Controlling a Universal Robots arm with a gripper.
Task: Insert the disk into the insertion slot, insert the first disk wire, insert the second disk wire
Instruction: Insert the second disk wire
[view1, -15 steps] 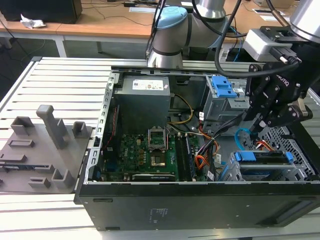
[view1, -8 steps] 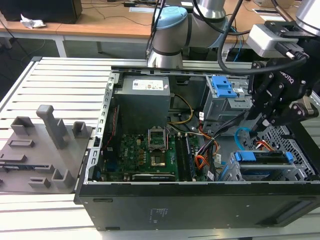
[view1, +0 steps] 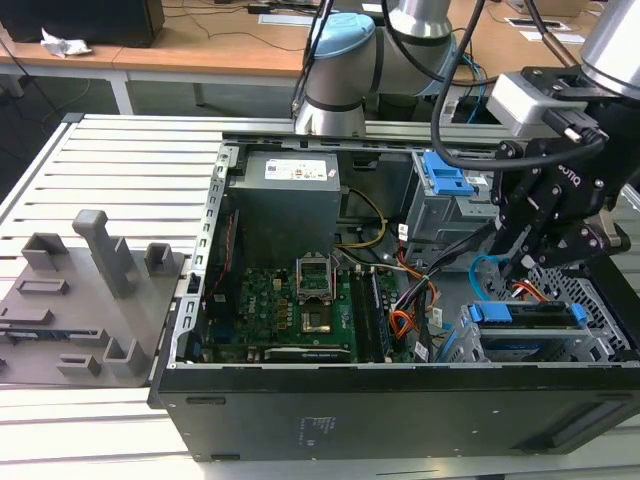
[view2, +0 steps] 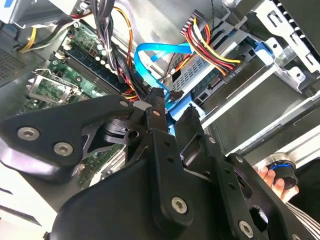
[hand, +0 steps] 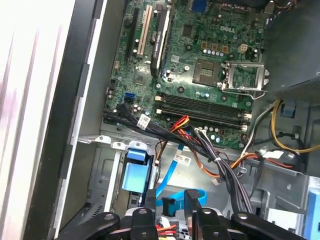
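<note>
disk (view1: 525, 316) seated in insertion slot (view1: 600, 330) | gripper (view2: 169, 114) just above disk's rear edge, jaws slightly apart beside light-blue second disk wire (view2: 150, 52) plug, grasp unclear | apparently lining up for plugging

blue-framed disk (view1: 528, 316) seated in insertion slot (view1: 600, 335)

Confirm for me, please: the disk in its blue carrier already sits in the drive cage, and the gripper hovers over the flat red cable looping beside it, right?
Nearly: the looping flat cable is light blue, not red, as the second wrist view shows. The rest holds: in the exterior view the disk in its blue carrier sits in the drive cage, and the gripper hovers over the cable.
</note>
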